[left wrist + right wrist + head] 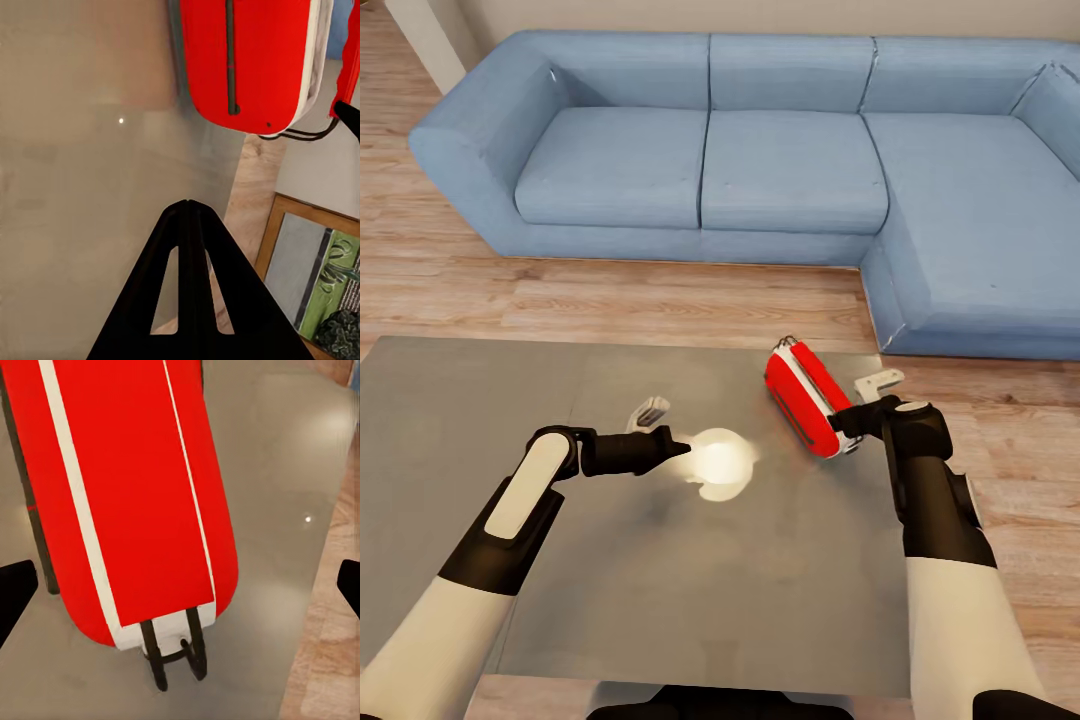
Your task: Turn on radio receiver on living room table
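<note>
The red radio receiver [807, 398] with its white band lies on the right part of the glossy grey table [460, 420], its wire handle [790, 343] toward the sofa. Its dial is hidden. My right gripper [847, 422] is at the radio's near right end. In the right wrist view this gripper [182, 589] is open, with fingertips [15, 594] wide on either side of the red radio body [135, 495]. My left gripper [672, 443] is shut and empty over the table's middle, left of the radio. Its closed fingers [189, 247] point toward the radio [247, 60].
A blue L-shaped sofa [790, 150] stands beyond the table, across a strip of light wood floor [660, 300]. A bright lamp reflection [722, 462] glares on the table top just ahead of my left gripper. The table's right edge [905, 560] runs under my right forearm.
</note>
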